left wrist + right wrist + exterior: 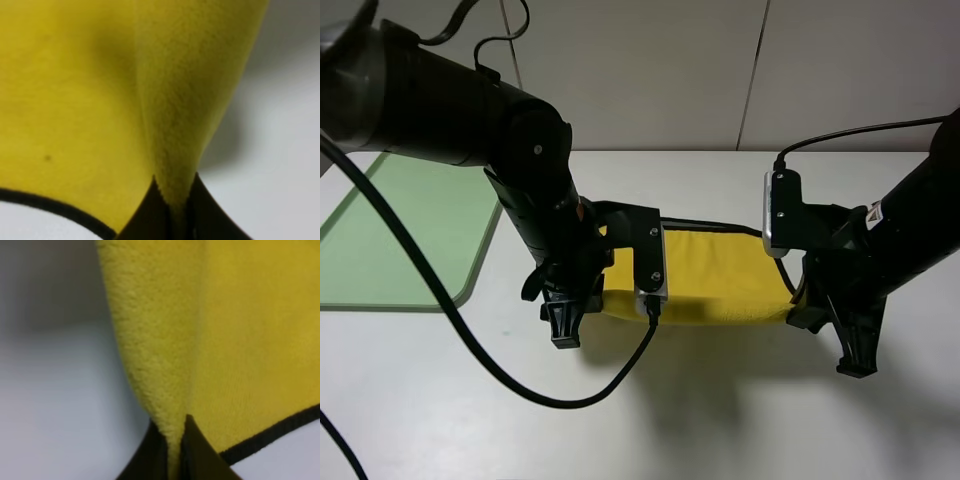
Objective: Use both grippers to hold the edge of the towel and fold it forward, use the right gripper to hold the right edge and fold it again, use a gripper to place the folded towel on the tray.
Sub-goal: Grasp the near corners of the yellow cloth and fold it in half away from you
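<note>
I'm gripping the yellow towel [720, 285] with both hands right now: my left hand [172, 200] is squeezing shut on a pinch of cloth at its left edge and my right hand [175, 432] is doing the same at its right edge. The towel is sitting mid-worktop [720, 430] with the near side lifted between my hands, and the green tray [410, 230] is lying well apart on the left. What's worrying me: each hand is only biting a thin ridge of fabric, so pulling outward could be tugging a corner loose. If one hand is travelling faster, I'm ending up with a crooked fold, and the sagging middle could be bunching underneath.
</note>
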Controlling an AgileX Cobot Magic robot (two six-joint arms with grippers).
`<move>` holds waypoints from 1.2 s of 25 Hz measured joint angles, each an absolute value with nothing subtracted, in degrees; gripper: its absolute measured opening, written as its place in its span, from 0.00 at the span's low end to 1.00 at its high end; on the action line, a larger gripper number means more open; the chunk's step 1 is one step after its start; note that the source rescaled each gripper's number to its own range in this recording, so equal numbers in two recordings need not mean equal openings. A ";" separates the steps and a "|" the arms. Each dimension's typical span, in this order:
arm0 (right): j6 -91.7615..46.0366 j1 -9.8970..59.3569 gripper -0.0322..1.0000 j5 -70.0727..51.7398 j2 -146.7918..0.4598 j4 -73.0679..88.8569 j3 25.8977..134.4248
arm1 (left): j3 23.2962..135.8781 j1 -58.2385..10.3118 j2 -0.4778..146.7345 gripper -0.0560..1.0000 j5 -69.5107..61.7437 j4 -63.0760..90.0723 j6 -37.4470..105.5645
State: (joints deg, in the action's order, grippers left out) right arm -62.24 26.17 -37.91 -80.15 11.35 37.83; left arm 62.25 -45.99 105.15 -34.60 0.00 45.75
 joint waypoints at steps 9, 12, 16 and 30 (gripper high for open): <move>-62.12 26.17 0.03 -45.57 -72.20 14.50 37.83 | 62.25 -46.30 99.27 0.05 -37.99 0.00 45.59; -60.30 26.17 0.03 -47.79 -70.17 15.64 37.83 | 62.25 -46.30 97.97 0.05 -39.42 0.34 45.59; -57.15 26.17 0.03 -50.44 -67.26 16.58 37.83 | 62.25 -46.30 97.70 0.05 -43.25 1.53 45.59; -50.65 26.17 0.03 -57.85 -62.71 16.97 37.83 | 62.25 -51.45 97.60 0.05 -46.14 0.56 44.52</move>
State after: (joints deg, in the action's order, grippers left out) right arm -50.65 26.17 -57.85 -62.71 16.97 37.83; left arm 62.25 -51.45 97.60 -46.14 0.56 44.52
